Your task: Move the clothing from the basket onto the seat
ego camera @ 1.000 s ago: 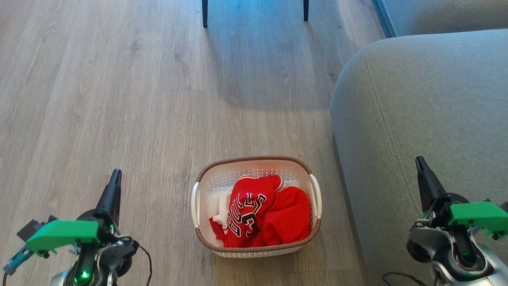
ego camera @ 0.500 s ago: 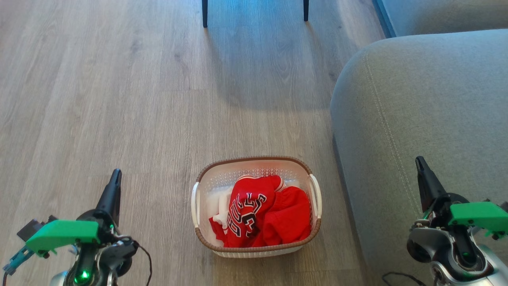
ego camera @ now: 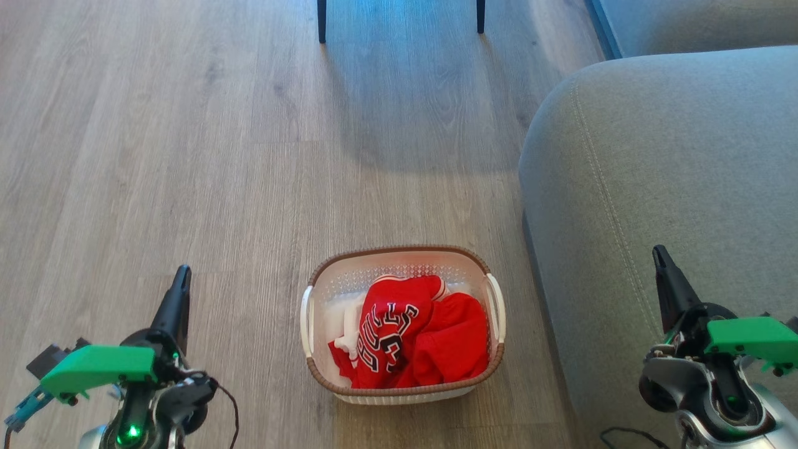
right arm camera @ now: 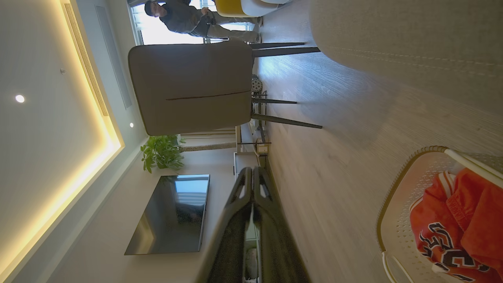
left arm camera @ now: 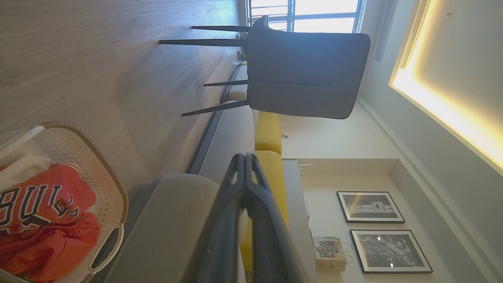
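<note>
Lower left, left gripper (ego camera: 181,279): is hanging over bare floor (ego camera: 187,137), fingers pressed together, gripping nothing, well apart from the basket.
Lower centre, basket (ego camera: 399,250): is sitting on the floor just beside the seat's front. The clothing (ego camera: 419,340) is lying bunched inside, jersey (ego camera: 385,327) overlapping shorts (ego camera: 464,343).
Right side, seat (ego camera: 673,174): is lying bare, apparently rising higher than the basket.
Lower right, right gripper (ego camera: 661,259): is hovering over the seat's edge, fingers closed tight, holding nothing.
Risk: fingers not spreading first would likely be pushing cloth down instead of catching it. A pinch may be lifting both garments tangled, or snagging the rim and dragging the light basket. A trailing hem may be dropping short of the seat.
Surroundings: two dark chair legs (ego camera: 322,22) are standing at upper centre, well apart. Only the basket wall and the cushion's rounded front are standing in the way.
</note>
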Available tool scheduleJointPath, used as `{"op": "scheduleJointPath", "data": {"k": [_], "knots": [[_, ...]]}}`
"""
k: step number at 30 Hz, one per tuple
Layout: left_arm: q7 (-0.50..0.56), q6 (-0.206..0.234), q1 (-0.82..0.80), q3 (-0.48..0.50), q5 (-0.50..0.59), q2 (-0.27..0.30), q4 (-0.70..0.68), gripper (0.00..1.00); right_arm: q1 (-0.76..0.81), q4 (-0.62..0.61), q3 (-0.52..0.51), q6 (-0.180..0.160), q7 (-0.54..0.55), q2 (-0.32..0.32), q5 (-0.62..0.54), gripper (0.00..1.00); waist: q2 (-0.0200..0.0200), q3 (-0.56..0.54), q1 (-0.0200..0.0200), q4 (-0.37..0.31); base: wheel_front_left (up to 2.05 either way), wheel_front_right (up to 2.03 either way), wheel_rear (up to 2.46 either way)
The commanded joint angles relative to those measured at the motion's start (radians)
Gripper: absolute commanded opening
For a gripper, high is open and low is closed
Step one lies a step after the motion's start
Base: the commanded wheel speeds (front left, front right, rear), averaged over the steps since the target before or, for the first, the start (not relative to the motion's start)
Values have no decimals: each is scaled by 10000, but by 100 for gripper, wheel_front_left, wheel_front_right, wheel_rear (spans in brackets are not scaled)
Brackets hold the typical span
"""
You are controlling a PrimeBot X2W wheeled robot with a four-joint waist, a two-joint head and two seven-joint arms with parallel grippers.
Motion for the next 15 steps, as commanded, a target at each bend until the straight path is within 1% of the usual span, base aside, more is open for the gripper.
{"op": "scheduleJointPath", "data": {"k": [1,15], "knots": [[58,-43,-498,303,-50,95,-378,0,-465,-342,101,2,-92,-285,39,0,0,0,0,0,0,0,0],[58,-43,-498,303,-50,95,-378,0,-465,-342,101,2,-92,-285,39,0,0,0,0,0,0,0,0]]}}
